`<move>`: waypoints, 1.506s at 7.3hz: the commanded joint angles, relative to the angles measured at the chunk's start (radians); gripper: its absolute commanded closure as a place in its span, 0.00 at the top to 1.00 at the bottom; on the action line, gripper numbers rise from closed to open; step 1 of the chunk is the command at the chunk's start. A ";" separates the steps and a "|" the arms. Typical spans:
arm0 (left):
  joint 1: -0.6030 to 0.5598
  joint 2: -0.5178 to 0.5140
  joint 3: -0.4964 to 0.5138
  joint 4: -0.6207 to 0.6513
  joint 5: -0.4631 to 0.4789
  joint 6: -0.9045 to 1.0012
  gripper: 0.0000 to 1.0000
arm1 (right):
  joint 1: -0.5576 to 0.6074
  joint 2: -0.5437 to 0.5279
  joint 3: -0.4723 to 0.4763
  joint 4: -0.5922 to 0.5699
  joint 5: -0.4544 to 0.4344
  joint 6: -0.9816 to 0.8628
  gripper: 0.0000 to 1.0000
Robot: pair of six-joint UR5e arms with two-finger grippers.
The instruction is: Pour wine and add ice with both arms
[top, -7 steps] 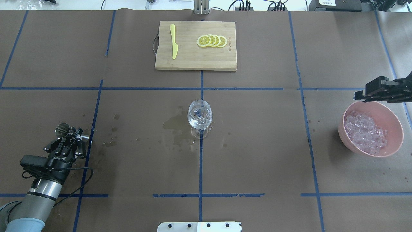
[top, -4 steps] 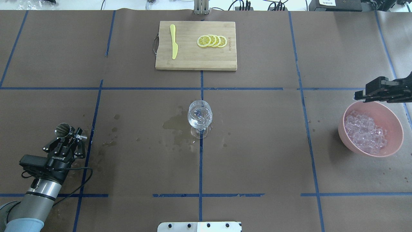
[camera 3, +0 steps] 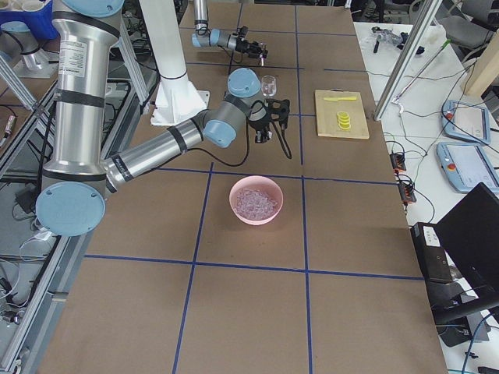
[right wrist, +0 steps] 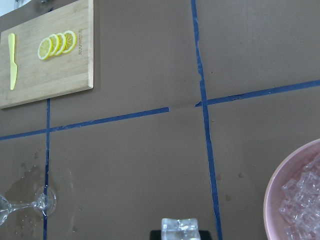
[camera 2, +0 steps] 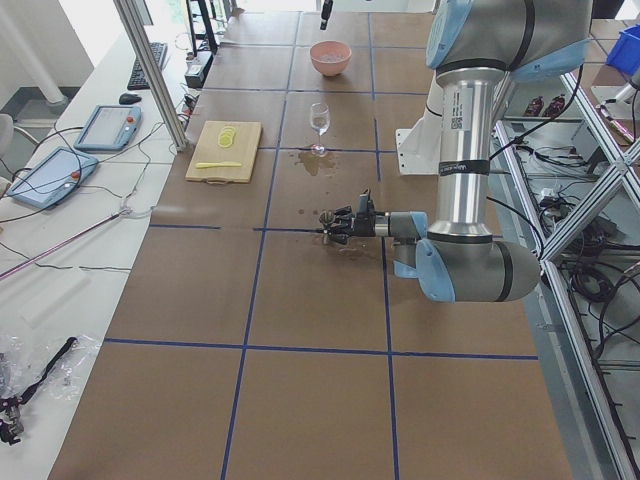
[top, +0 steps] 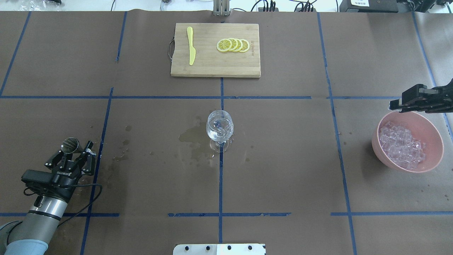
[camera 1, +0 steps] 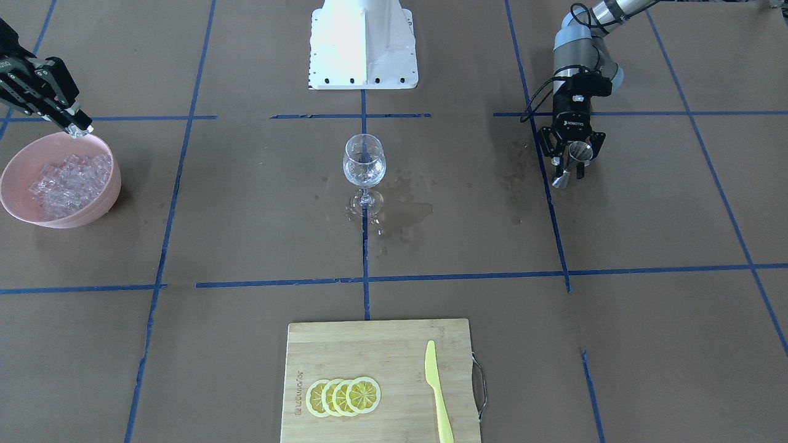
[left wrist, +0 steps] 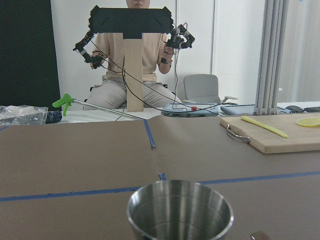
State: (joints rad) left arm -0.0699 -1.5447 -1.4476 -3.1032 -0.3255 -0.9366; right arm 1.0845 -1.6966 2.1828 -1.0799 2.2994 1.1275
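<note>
A clear stemmed glass (top: 219, 128) (camera 1: 364, 163) stands at the table's centre with a little colourless wine (top: 219, 134) in its bowl. At the near left my left gripper (top: 75, 149) (camera 1: 569, 166) is opening around an upright steel measuring cup (top: 70, 144) (left wrist: 180, 210), low over the table. On the right, my right gripper (top: 396, 105) (camera 1: 79, 128) hangs over the far rim of the pink bowl (top: 375, 141) (camera 1: 114, 178). It is shut on one ice cube (right wrist: 179, 226). Many more ice cubes (top: 401, 145) fill the bowl.
A bamboo cutting board (top: 212, 65) at the far centre carries lemon slices (top: 233, 45) and a yellow knife (top: 191, 46). Wet patches (top: 193, 140) darken the paper left of the glass. The white base block (camera 1: 363, 43) sits at the robot's edge. A person (left wrist: 150, 50) sits beyond the table.
The left gripper has opened wider around the steel cup but stayed in place. The right gripper with its cube, the glass and the bowl have not moved.
</note>
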 commanded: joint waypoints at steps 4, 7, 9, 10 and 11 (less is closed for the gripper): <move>-0.008 0.049 -0.045 0.000 -0.064 0.050 1.00 | 0.000 0.000 0.002 0.000 0.000 0.000 0.00; -0.008 0.113 -0.134 -0.002 -0.119 0.050 1.00 | 0.002 -0.002 0.003 0.000 -0.002 0.000 0.00; -0.008 0.120 -0.149 -0.002 -0.180 0.048 1.00 | 0.002 -0.003 0.005 0.000 -0.002 0.000 0.00; -0.008 0.147 -0.175 0.000 -0.211 0.050 1.00 | 0.002 -0.005 0.005 0.000 -0.002 0.000 0.00; -0.010 0.208 -0.221 0.000 -0.233 0.050 1.00 | 0.002 -0.006 0.006 0.006 -0.002 0.000 0.00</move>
State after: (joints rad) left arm -0.0785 -1.3930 -1.6234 -3.1037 -0.5270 -0.8870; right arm 1.0860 -1.7011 2.1876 -1.0785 2.2979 1.1275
